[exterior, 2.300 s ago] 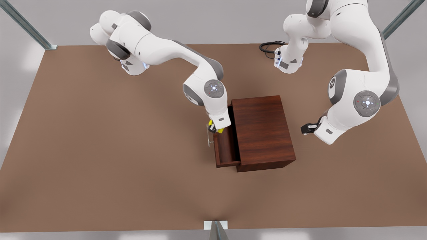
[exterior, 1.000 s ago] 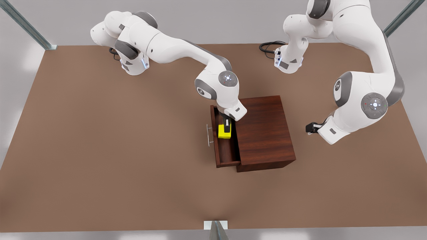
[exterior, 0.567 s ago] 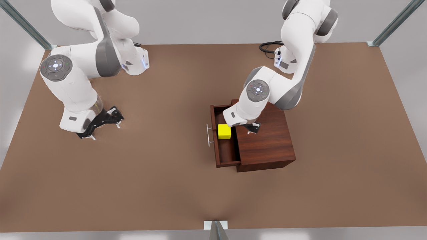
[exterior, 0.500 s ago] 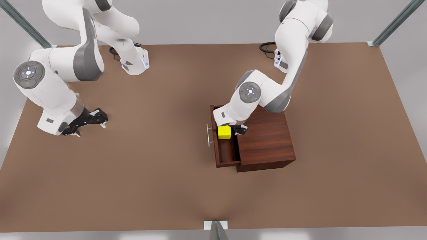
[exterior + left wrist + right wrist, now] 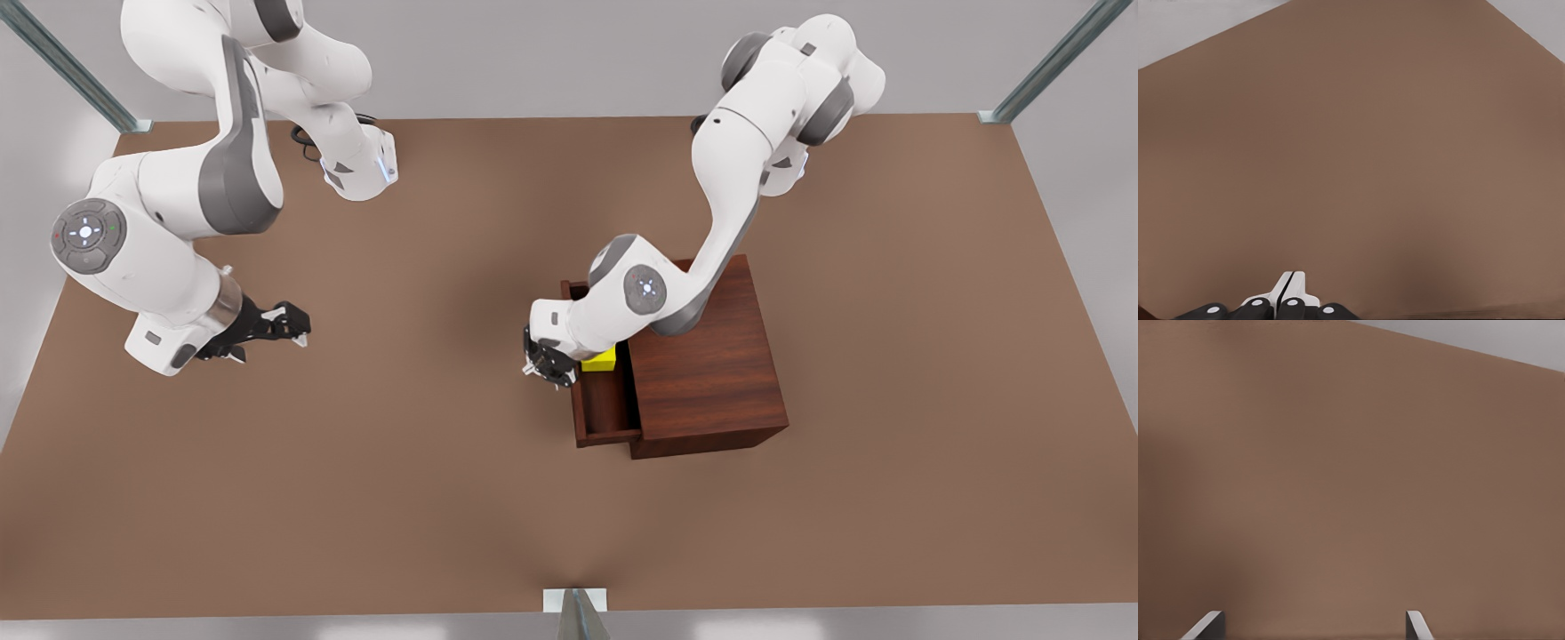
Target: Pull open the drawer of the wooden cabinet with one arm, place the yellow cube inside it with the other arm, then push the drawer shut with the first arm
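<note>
The wooden cabinet stands right of the table's centre in the front view. Its drawer is pulled out toward the front view's left. The yellow cube lies inside the drawer, partly covered by the left arm's wrist. My left gripper is shut and sits just outside the drawer's front panel, hiding the handle; its closed fingers face bare table. My right gripper hangs open and holds nothing, far off at the front view's left, fingers spread wide.
The brown table stretches wide on all sides of the cabinet. Both arm bases stand at the back edge. Metal struts rise at the back corners and a post at the front edge.
The right arm left the cube in the drawer and withdrew to the front view's left. The left arm swung over the cabinet and lowered its gripper in front of the drawer panel.
</note>
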